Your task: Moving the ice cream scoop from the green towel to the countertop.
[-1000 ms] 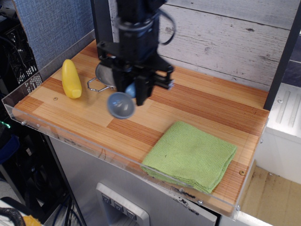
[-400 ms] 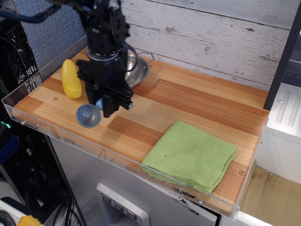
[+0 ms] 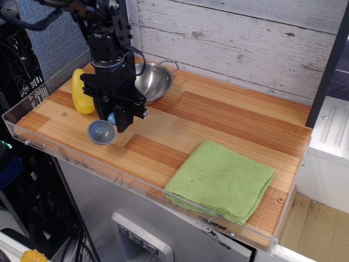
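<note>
Scoop and hand sit together at the left end of the bench, well apart from the green towel. The hand points straight down from the black arm and is clamped on the scoop's light-blue handle, of which only a small part shows between the dark fingers. The round grey bowl of the scoop sticks out to the near left of the hand, its hollow facing up, low over the striped wood; whether it touches the wood cannot be told from this view.

Just left of the arm lies a yellow banana-shaped toy, partly hidden behind the hand. Behind the arm, toward the far wall, stands a steel bowl with wire handles, one of them showing at its far right side.

The towel lies flat and folded at the near right corner of the bench, close to the clear rim that edges the near side. Nothing rests on the towel.
</note>
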### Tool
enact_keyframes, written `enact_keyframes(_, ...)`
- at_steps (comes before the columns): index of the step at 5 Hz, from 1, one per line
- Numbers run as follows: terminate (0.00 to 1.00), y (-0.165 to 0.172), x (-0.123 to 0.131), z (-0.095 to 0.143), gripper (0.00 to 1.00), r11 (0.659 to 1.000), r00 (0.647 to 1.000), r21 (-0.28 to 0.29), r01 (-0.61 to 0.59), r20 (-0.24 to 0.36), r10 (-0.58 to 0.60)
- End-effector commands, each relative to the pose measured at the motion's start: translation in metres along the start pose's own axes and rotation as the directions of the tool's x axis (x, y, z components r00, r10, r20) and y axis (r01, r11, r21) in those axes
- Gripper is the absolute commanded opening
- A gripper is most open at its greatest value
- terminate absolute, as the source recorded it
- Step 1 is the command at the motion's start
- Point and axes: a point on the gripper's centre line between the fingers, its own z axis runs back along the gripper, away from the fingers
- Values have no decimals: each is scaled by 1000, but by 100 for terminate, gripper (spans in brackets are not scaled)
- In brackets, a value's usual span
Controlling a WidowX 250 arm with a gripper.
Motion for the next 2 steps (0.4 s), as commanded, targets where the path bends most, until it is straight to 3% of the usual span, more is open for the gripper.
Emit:
enact_keyframes(1, 0, 3, 8, 3, 0, 998, 998, -38, -53, 28, 54)
enact_keyframes(2, 0, 1, 7, -2, 100, 994, 996, -53, -92, 3, 92)
